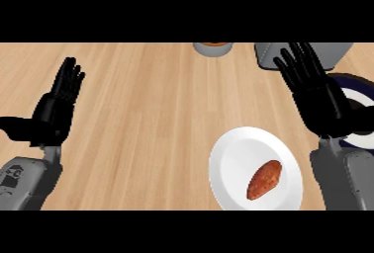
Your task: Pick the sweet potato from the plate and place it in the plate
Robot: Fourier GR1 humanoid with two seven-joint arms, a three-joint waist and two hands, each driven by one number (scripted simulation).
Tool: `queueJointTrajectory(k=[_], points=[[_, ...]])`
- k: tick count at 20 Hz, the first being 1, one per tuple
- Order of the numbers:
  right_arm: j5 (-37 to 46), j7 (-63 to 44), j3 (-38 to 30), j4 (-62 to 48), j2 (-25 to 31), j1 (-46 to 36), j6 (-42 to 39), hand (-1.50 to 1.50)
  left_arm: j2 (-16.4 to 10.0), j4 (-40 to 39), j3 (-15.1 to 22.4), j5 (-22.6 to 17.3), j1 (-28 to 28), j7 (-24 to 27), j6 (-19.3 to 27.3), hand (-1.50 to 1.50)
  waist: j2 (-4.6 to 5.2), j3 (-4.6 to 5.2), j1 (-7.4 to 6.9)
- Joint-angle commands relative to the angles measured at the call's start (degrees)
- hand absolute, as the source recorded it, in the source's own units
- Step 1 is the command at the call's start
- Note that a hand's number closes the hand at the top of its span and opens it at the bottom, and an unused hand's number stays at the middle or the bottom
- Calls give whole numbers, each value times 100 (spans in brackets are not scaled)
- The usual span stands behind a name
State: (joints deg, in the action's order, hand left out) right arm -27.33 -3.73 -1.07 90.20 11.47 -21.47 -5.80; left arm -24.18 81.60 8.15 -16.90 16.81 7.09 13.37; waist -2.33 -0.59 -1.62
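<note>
Low on the right of the head view, the sweet potato [264,179] lies on a white plate [237,148], tilted, its upper end leaning to the right, with bare plate all around it. Neither hand touches it.

The right hand [321,101] stands above and to the right of the white plate, its fingers straight and spread and pointing away from the robot, with nothing in it. It covers much of a dark plate with a pale ring inside its rim [356,81] that runs off the right edge. By my reading that dark plate is where the sweet potato should go, though the task sentence does not say which plate is which.

The left hand [53,111] rests at the left edge over the wooden counter [146,123], fingers up and relaxed, holding nothing, well apart from both plates.

At the far edge sit a small grey cup with something orange inside [211,49] and a grey object [336,52] that I cannot identify, partly behind the right hand's fingertips.

As for progress, nothing of the task looks done. The reach, the grasp, the lift, the carry to the dark plate and the release all remain.
</note>
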Motion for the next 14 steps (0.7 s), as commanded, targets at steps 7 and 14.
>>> queueJointTrajectory(k=[7, 14], points=[[2518, -311, -874, -237, 2186, 1648, 1149, 150, 245, -541, 189, -298, -1138, -867, 57, 0, 479, 298, 879], [3080, 994, -1810, 950, 183, 3330, 3946, -150, 624, -206, 648, -406, -1723, -1379, 90, 0, 142, 55, 543]])
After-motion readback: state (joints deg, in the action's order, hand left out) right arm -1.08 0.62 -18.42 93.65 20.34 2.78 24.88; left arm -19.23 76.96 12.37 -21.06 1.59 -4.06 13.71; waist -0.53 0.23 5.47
